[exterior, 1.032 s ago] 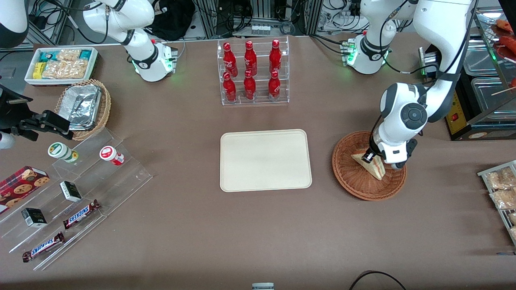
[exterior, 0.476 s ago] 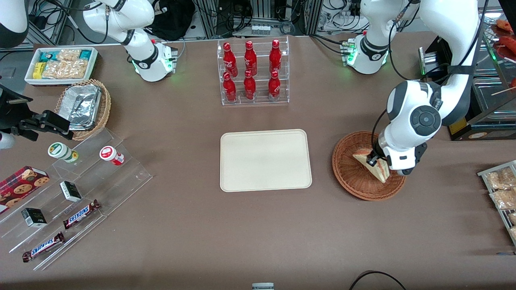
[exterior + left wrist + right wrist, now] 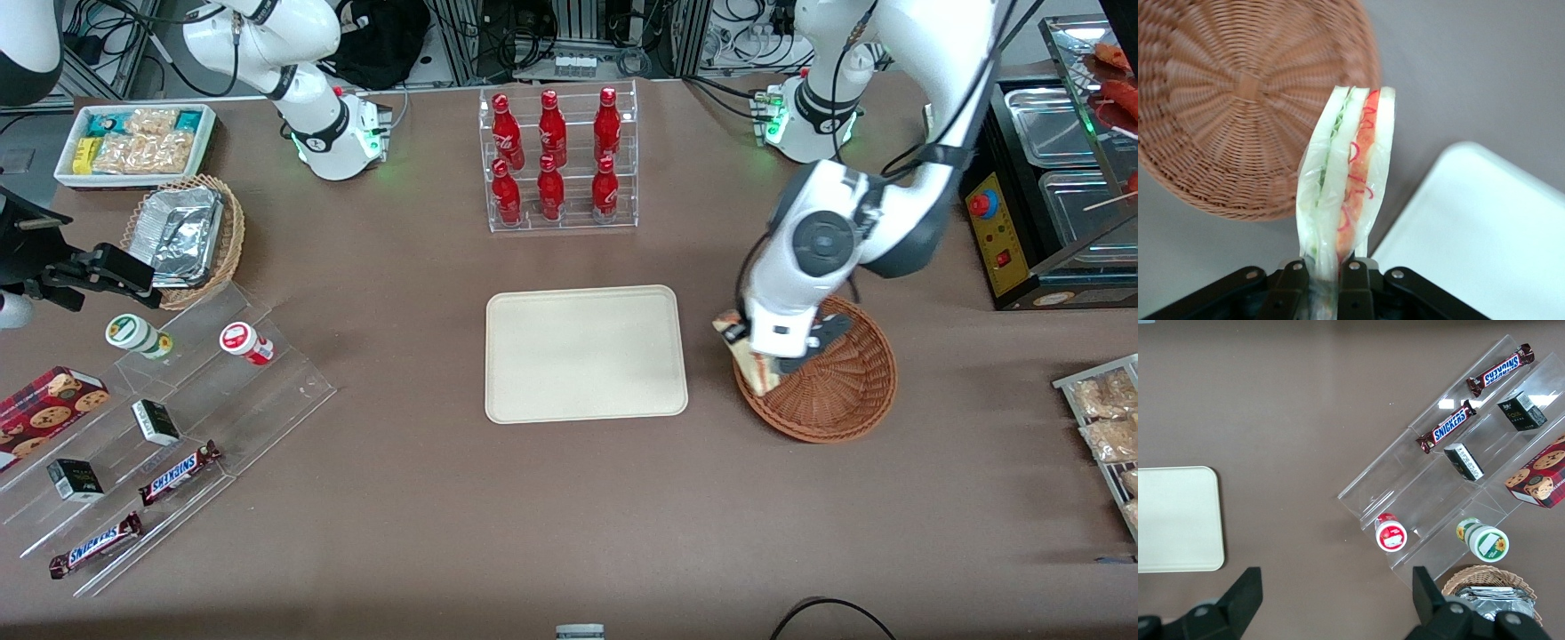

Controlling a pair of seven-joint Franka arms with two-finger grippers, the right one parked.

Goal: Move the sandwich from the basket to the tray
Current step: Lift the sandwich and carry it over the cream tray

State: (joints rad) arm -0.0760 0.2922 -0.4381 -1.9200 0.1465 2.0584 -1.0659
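One sandwich lifted, carry to the tray under way.

One sandwich [image 3: 1348,177] hangs pinched at its narrow end in the gripper [image 3: 1323,273], whose fingers [image 3: 1293,280] are closed tight on the clear wrap; it is held in the air above the basket's [image 3: 845,391] rim on the side nearest the tray [image 3: 585,353], clear of the weave. By my reading the pick is done and the transfer is the step in hand: the next move calls for carrying it sideways over the tray's near short edge, lowering, then letting go. Readable writing lies toward the parked arm's end of the table: two bars marked SNICKERS [image 3: 176,472] on the clear stepped rack. The red bottles' [image 3: 551,151] script is too small to read.
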